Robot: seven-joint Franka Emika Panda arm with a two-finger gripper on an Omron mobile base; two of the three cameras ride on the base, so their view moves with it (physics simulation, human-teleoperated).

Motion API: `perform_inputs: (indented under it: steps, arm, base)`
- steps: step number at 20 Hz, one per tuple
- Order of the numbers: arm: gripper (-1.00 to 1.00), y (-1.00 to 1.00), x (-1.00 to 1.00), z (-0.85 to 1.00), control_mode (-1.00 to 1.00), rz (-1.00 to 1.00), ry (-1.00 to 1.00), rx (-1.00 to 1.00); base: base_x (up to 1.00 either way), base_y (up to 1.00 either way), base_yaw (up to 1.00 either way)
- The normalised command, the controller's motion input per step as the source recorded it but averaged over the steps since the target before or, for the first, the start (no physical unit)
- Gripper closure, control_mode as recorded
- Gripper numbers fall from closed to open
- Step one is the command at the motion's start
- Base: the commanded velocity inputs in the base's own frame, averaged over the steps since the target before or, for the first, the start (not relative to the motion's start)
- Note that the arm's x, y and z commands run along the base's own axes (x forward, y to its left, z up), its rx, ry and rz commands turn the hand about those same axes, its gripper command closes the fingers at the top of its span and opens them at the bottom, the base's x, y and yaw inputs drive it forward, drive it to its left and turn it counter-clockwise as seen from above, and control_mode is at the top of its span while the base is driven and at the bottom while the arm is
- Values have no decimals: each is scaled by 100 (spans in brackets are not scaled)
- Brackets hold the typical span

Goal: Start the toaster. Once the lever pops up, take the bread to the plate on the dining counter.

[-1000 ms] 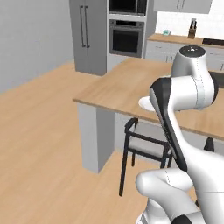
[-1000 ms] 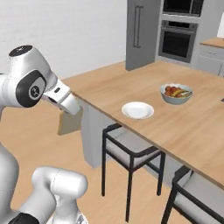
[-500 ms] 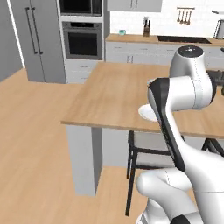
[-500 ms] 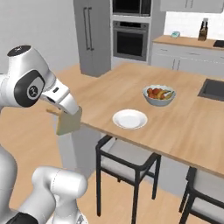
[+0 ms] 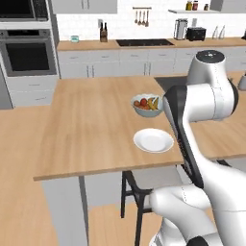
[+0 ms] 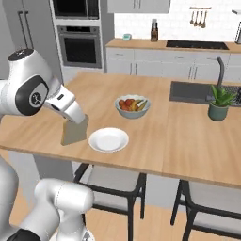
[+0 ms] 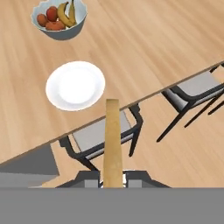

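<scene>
Left base view gives the light-wood tabletop (image 5: 91, 129) with the white plate (image 5: 153, 141) near its front edge, a fruit bowl (image 5: 147, 105) behind it, and the black toaster (image 5: 196, 33) far off on the back kitchen counter (image 5: 144, 44); the arm's white bulk covers the claw here

Right base view brings out the bread (image 6: 75, 132), a tan slice hanging upright just left of the plate (image 6: 108, 140), plus a potted plant (image 6: 220, 103) by the sink (image 6: 202, 92)

Hand view sees the bread (image 7: 112, 142) edge-on, pinched in the claw (image 7: 112, 180), above the tabletop's edge and a stool (image 7: 103, 135), with the plate (image 7: 75, 85) beyond. No writing is legible
</scene>
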Motion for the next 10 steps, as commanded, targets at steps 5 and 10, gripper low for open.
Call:
perform_inputs:
  steps: [5, 10]
  arm:
    - [100, 0, 0, 0, 100, 0, 0, 0]
    - [100, 1, 26, -6, -100, -2, 0, 11]
  base:
    - [88, 27, -38]
    - [28, 8, -10]
